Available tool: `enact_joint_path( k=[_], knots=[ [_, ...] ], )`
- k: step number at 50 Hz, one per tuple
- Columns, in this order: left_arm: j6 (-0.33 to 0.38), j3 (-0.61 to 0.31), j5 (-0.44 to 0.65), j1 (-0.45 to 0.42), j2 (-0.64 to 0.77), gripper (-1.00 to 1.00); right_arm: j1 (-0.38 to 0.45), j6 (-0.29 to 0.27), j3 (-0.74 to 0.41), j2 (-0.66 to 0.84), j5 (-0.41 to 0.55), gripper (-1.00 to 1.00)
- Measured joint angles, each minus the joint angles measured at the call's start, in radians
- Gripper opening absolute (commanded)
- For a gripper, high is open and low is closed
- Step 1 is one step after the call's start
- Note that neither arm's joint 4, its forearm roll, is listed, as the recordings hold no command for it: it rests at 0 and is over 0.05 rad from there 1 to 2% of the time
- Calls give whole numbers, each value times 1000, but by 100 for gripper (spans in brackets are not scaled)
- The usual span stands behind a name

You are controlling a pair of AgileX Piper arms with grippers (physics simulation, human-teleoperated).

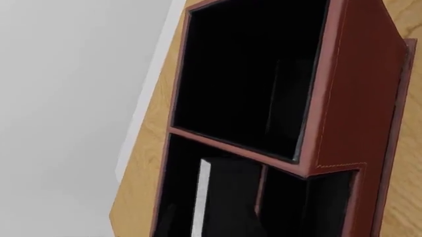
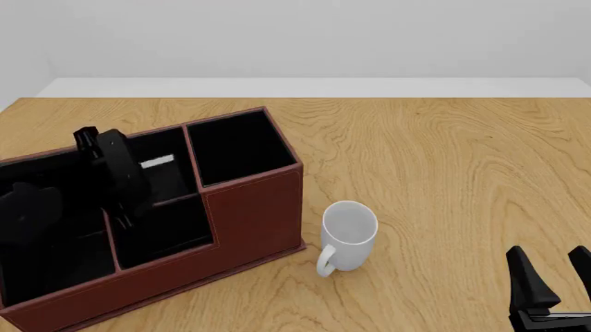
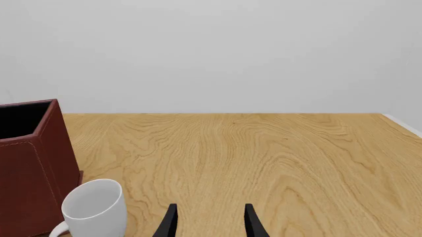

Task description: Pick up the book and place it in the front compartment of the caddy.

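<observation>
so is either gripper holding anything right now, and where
Right gripper is open and empty. The left gripper's grip cannot be told: its arm is over the caddy, and the book stands inside a compartment.

One reddish-brown caddy [image 2: 254, 207] sits at the left of the front view, and one black book [image 1: 228, 197] with a white page edge stands inside it. One white mug [image 2: 348, 235] stands at lower centre, on one wooden table [image 2: 443, 159]. Two arms are present, so two grippers: the left gripper [image 2: 115, 176] over the caddy and the right gripper [image 2: 552, 273] at the lower right corner.
</observation>
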Motion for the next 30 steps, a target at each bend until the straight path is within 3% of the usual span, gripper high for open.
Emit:
enact_joint_path(
  k=[30],
  knots=[
    [-9, -28, 62, 5, -53, 100, 0, 0, 0, 0, 0, 100]
  ],
)
